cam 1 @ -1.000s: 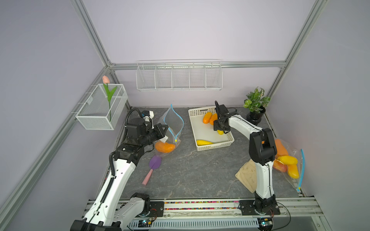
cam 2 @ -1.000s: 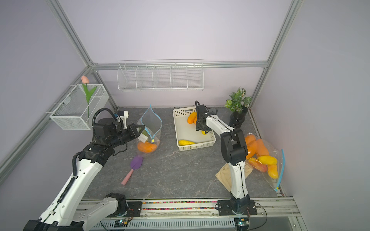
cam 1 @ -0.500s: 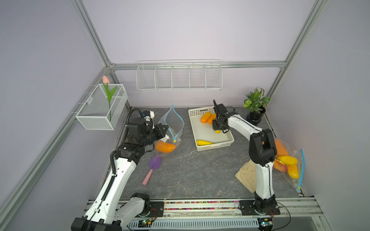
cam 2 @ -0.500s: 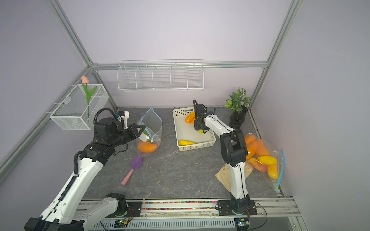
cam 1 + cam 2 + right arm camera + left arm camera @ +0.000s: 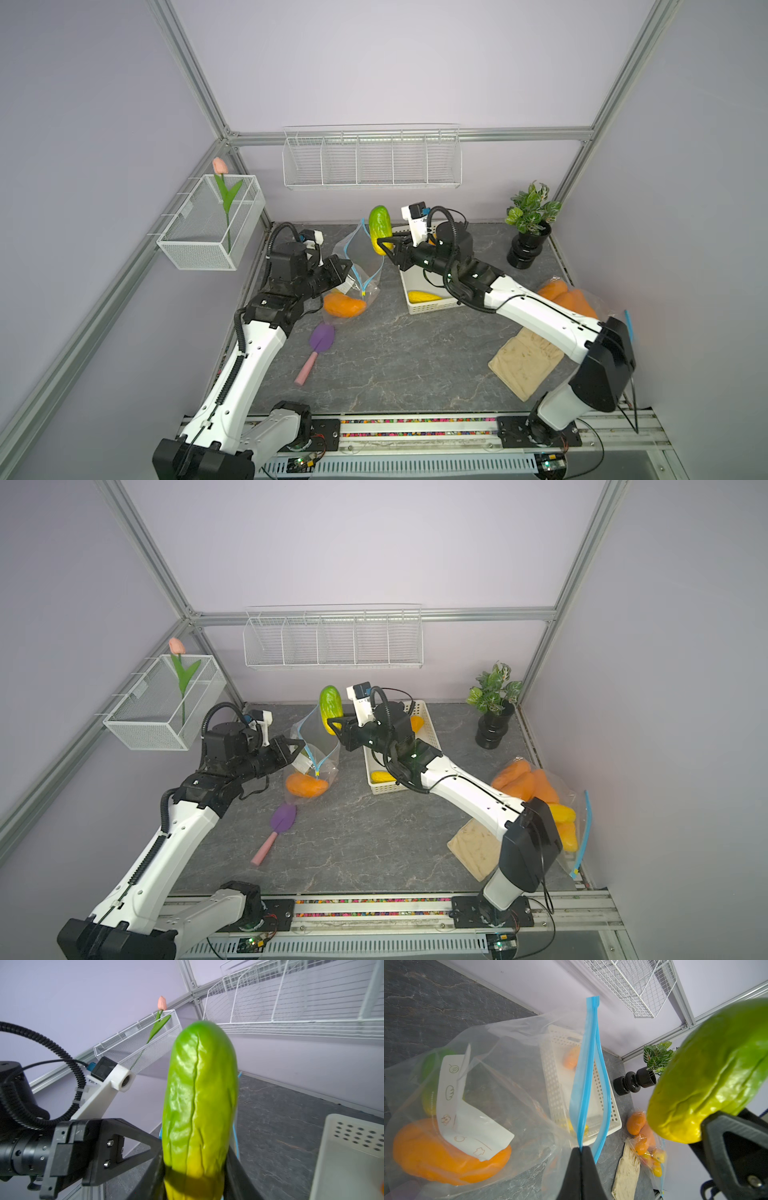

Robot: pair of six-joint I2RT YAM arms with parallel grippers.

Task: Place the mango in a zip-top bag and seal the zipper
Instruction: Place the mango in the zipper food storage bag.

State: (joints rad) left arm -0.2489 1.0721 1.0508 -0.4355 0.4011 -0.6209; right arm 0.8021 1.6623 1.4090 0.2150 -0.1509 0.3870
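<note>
Several mangoes are in view. The zip-top bag [image 5: 360,259] is held upright with its mouth gaping, one blue zipper lip [image 5: 583,1084] pinched in the tightly closed left gripper [image 5: 580,1150]. The green-yellow mango [image 5: 380,222] is clamped at its yellow end by the right gripper [image 5: 385,248], long axis upright above the fingers. The bag mouth lies just ahead of and below that gripper, so a tilt and a lowering are judged to be needed. An orange mango [image 5: 436,1157] is already inside. On the bag's white label [image 5: 452,1105] only small doodles are seen, with no readable writing.
</note>
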